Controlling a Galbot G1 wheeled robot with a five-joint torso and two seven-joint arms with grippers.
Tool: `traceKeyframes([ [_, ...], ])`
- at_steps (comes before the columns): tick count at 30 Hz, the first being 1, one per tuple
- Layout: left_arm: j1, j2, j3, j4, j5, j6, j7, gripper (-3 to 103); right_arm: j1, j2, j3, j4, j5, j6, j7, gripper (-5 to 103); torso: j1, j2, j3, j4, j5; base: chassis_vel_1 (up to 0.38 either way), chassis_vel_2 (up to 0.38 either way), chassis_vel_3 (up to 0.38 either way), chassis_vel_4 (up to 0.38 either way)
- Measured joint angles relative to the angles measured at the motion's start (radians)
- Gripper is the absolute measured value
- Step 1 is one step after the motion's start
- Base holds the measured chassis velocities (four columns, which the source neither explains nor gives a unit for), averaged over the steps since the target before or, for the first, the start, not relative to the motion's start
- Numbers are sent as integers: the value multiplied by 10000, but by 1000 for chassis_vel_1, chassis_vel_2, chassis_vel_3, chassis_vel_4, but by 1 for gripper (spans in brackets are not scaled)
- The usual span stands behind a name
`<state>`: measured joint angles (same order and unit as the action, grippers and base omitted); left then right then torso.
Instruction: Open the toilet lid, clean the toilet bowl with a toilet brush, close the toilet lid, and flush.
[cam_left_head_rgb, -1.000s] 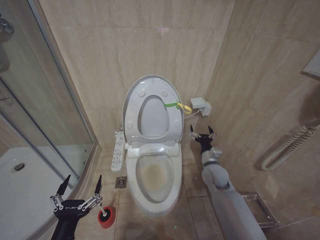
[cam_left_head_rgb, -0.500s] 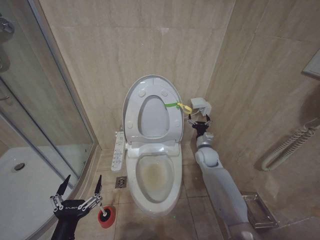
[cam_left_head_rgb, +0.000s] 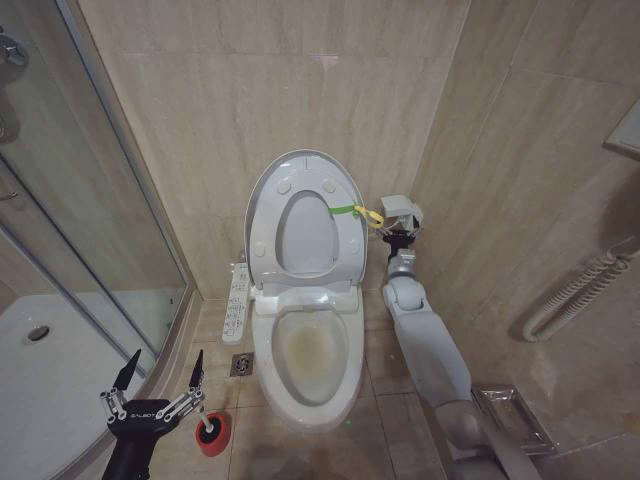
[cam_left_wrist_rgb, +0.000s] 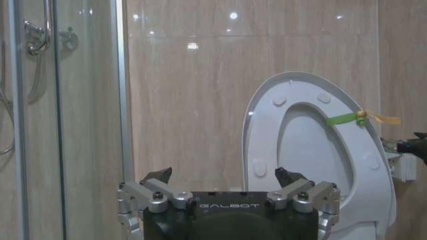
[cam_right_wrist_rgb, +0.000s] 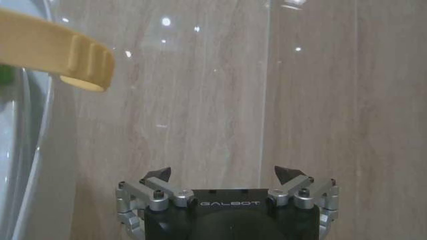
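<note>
- Lid: the toilet lid (cam_left_head_rgb: 301, 218) stands upright against the back wall at 12 o'clock from the toilet bowl (cam_left_head_rgb: 308, 352), with the ring seat (cam_left_head_rgb: 306, 232) raised flat against it.
- A yellow-green loop (cam_left_head_rgb: 362, 212) hangs off the lid's edge at about 3 o'clock on its oval.
- My right hand (cam_left_head_rgb: 399, 237) is stretched far forward to the wall, just beside that loop and under the small white wall box (cam_left_head_rgb: 402, 209). In the right wrist view its fingers (cam_right_wrist_rgb: 155, 176) are spread apart and hold nothing, with the loop's yellow end (cam_right_wrist_rgb: 57, 52) near them and no contact that I can make out.
- My left hand (cam_left_head_rgb: 160, 388) hangs low at 8 o'clock from the bowl, next to the glass shower door (cam_left_head_rgb: 90, 200). Its fingers (cam_left_wrist_rgb: 157, 175) are apart and empty.
- The toilet brush (cam_left_head_rgb: 206, 425) sits in its red holder (cam_left_head_rgb: 213, 436) on the floor, just below my left hand at 7 o'clock from the bowl.
- The bowl is uncovered and shows yellowish-brown staining inside.
- A white control panel (cam_left_head_rgb: 237, 303) hangs at 10 o'clock from the bowl.
</note>
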<state>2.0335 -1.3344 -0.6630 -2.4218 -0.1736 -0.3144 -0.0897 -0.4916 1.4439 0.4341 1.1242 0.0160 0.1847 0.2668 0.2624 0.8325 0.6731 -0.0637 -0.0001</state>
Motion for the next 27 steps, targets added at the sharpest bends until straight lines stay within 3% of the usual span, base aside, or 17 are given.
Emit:
traceKeyframes([
  [13, 0, 0, 0, 0, 0, 0, 0, 100, 1245, 296, -292, -1271, -721, 218, 29, 100, 0, 0, 0, 2, 0, 0, 0, 0, 0],
  [27, 0, 0, 0, 0, 0, 0, 0, 100, 861, -274, -1013, -237, 607, -597, -245, 100, -1, 2, -1, -3, 1, 0, 0, 0, 0],
])
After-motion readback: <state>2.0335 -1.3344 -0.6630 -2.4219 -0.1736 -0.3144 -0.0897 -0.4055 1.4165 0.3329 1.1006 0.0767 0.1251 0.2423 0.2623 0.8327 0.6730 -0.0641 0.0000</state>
